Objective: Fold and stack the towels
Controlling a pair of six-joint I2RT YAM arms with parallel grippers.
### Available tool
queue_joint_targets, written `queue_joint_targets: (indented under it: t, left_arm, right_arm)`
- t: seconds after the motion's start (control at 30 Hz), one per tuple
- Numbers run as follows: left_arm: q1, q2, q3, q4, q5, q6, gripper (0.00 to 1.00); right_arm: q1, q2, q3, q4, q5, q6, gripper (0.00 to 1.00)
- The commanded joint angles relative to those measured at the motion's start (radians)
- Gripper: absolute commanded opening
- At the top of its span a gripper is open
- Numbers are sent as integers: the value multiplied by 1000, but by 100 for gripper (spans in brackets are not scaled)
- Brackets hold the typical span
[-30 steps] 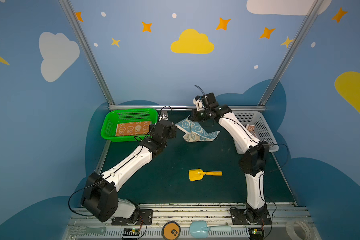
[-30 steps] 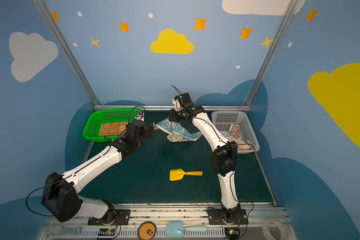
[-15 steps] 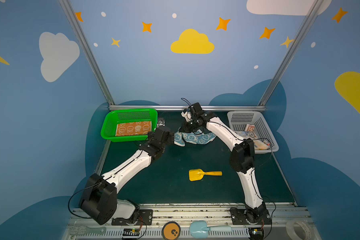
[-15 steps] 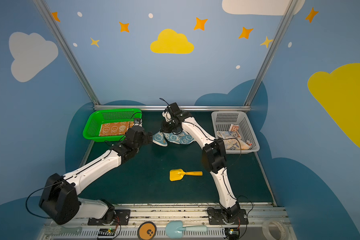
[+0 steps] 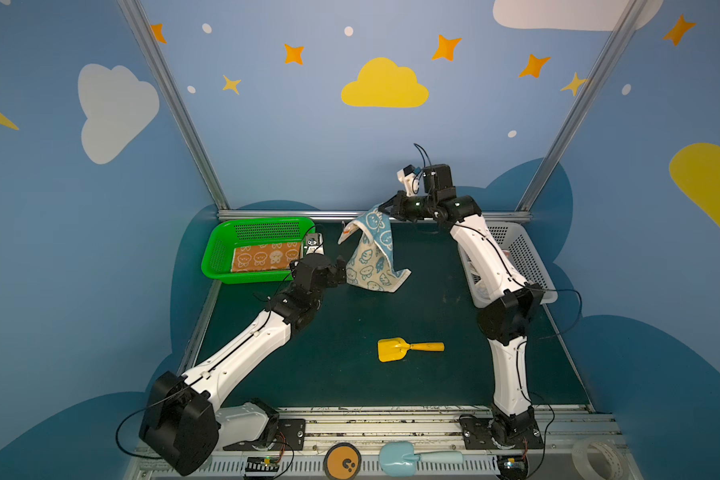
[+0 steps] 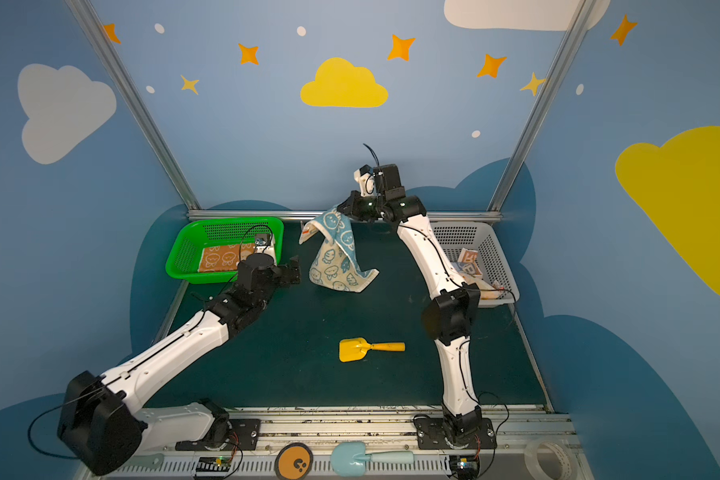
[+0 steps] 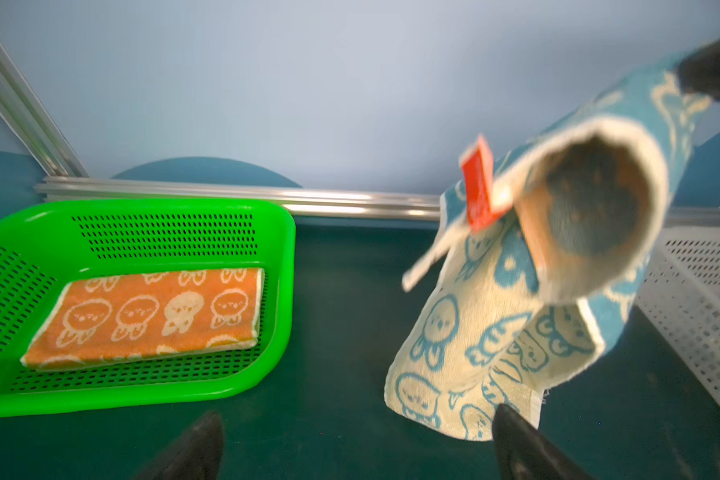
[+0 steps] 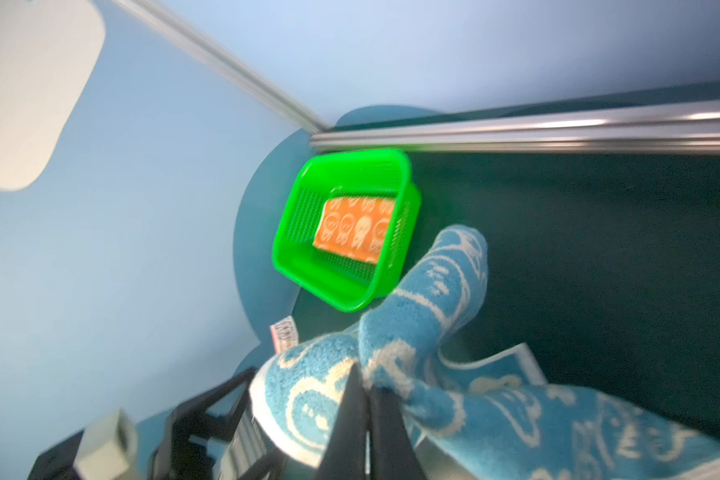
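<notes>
1. Cream-blue towel [image 5: 371, 253] hangs at upper centre of both top views, top corner pinched in right claw [image 5: 385, 207], lower end touching surface [image 5: 350, 324]
2. Left claw [image 5: 341, 269] gapes wide, empty, just beside towel's lower left
3. Orange towel [image 5: 265, 257] lies folded in green basket [image 5: 225, 237], left of centre

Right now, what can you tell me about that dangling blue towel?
The towel is looped cloth, blue on one side, cream on the other, with cartoon faces and a red tag. The right hand pinches its top; it hangs crumpled, lower edge apparently on the table. The open left hand sits close beside it.
</notes>
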Motion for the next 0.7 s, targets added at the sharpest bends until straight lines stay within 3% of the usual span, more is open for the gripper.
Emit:
queue_joint_targets:
  t: [0.0, 0.27, 0.3, 0.43, 0.57, 0.67]
  left_arm:
    - [-1, 50, 27, -3, 34, -9, 100]
    - [-3, 143, 68, -12, 51, 10, 100]
    - [-3, 160, 78, -13, 60, 9, 100]
    - [-7, 213, 112, -32, 90, -13, 100]
    - [-21, 230, 118, -45, 105, -26, 100]
    - [-29, 215, 109, -47, 102, -39, 100]
  right_arm:
    - [-43, 176, 92, -16, 19, 58, 0]
    - [-125, 332, 144, 51, 48, 107, 0]
    - [-127, 334, 144, 47, 57, 95, 6]
    - [-126, 282, 132, -3, 77, 21, 50]
    - [-117, 115, -35, -2, 111, -70, 73]
    - [-102, -39, -242, 25, 137, -133, 82]
